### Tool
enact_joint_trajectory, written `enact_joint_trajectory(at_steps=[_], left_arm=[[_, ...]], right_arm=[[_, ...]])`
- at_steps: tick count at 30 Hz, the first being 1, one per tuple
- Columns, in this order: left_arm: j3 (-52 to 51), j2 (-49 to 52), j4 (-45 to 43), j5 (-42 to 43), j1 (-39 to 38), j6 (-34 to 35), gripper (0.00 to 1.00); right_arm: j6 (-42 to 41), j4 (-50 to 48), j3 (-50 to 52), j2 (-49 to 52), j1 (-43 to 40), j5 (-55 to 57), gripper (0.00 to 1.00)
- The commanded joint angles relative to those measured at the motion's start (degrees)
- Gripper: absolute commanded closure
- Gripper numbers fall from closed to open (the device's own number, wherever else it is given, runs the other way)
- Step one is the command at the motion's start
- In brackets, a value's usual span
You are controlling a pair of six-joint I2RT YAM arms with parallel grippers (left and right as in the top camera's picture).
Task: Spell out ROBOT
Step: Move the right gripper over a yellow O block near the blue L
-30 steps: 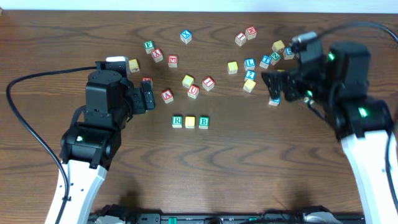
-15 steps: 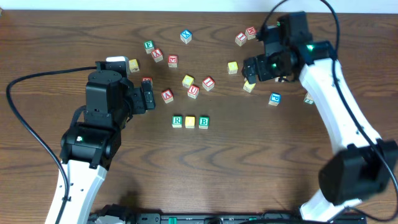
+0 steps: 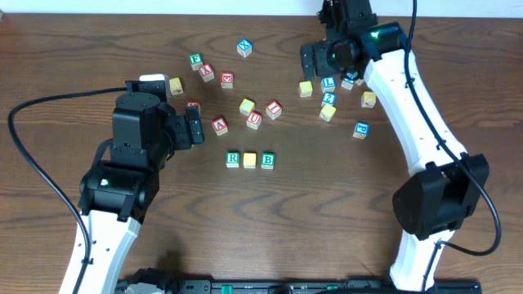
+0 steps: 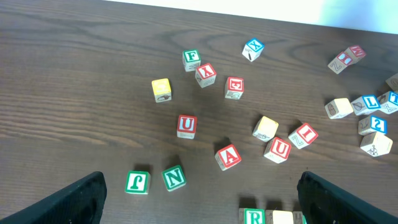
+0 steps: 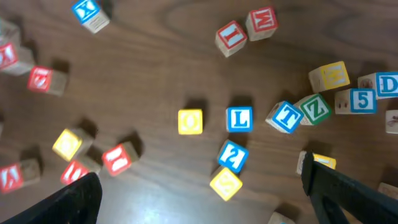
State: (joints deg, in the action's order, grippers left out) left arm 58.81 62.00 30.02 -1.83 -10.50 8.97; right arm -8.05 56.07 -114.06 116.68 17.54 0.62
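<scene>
The right gripper [image 3: 315, 61] hangs wide open and empty near the table's [image 3: 327, 229] far edge. The yellow cube [image 5: 190, 121] lies centred just ahead of its fingers, the T cube [image 5: 285, 117] further right. The row [image 3: 249, 160] waits mid-table.

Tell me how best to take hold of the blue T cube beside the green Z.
From above, grip the blue T cube by the two side faces that do not face the green Z cube. It sits turned at an angle with the Z close against one side, so the grip likely needs turning to match.
</scene>
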Motion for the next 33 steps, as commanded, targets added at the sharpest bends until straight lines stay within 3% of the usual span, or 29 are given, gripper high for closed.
enact_joint_trajectory(at_steps=[1, 12, 22, 28, 33], left_arm=[[0.17, -0.26, -0.04, -0.28, 0.20, -0.17, 0.04], [0.17, -0.26, -0.04, -0.28, 0.20, -0.17, 0.04], [0.17, -0.26, -0.04, -0.28, 0.20, -0.17, 0.04], [0.17, -0.26, -0.04, -0.28, 0.20, -0.17, 0.04], [0.17, -0.26, -0.04, -0.28, 0.20, -0.17, 0.04]], right_arm=[[-3.08, -1.25, -1.07, 3.72, 1.09, 2.25, 0.01], [0.33, -6.25, -1.07, 9.35, 5.92, 1.84, 0.01], [-2.67, -7.72, -1.07, 11.17, 6.29, 5.38, 0.01], [-4.37, -7.72, -1.07, 17.38, 6.29, 6.54, 0.01], [-4.42, -8.74, -1.11, 18.05, 6.12, 6.58, 0.08]])
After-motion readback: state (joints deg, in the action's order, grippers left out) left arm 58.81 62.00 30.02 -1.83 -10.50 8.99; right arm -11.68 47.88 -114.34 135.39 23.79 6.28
